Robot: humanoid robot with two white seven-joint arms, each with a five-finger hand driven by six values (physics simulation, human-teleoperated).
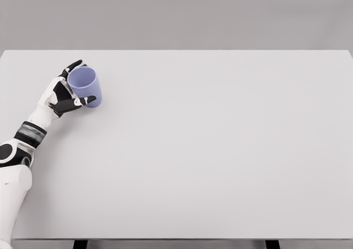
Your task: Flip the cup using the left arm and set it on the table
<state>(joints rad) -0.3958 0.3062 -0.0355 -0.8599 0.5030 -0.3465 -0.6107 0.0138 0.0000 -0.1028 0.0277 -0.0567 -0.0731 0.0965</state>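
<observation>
A lavender-blue cup [85,86] sits at the far left of the white table [209,144], its open mouth facing up and tilted slightly toward the camera. My left hand [74,87] is wrapped around the cup's left side, black fingertips showing above its rim and across its lower front. Whether the cup's base touches the table or hovers just above it cannot be told. My left arm runs in from the lower left corner. The right arm is out of sight.
The table's far edge runs just behind the cup, and its left edge lies close beside my left forearm. Two dark table legs [80,244] show under the front edge.
</observation>
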